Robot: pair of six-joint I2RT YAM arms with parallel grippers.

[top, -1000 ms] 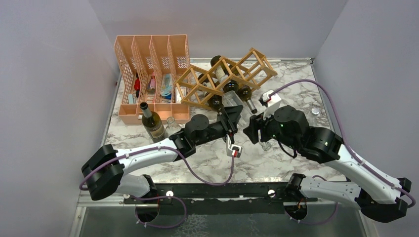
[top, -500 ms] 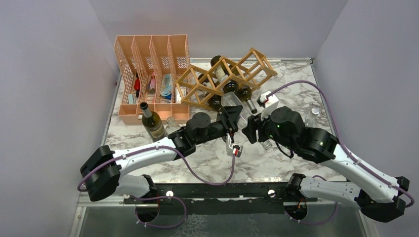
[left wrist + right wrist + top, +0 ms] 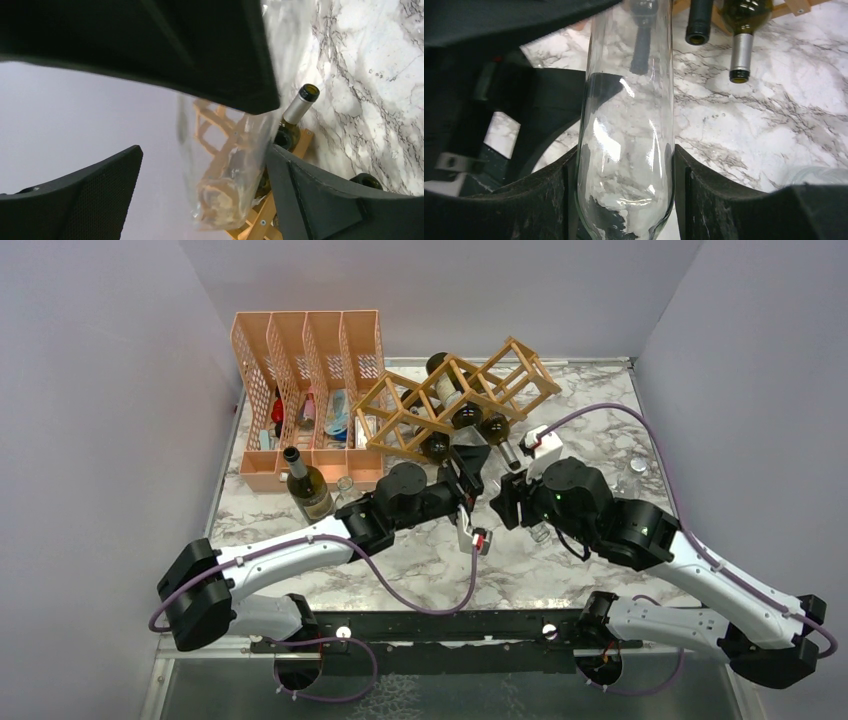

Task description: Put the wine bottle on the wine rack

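the left gripper [image 3: 204, 160] holds its jaws wide on either side of a clear wine bottle [image 3: 225, 170], whose base points toward the lower edge. a gap of lilac wall [image 3: 75, 110] shows beside the glass. behind and below the bottle stands the wooden wine rack [image 3: 255, 225]. a dark bottle [image 3: 296, 110] with a silver neck lies in the rack, its mouth over the marble table [image 3: 365, 75].

The left arm [image 3: 290, 553] and right arm [image 3: 722, 580] have white links, black joints and trailing purple cables [image 3: 598, 412].
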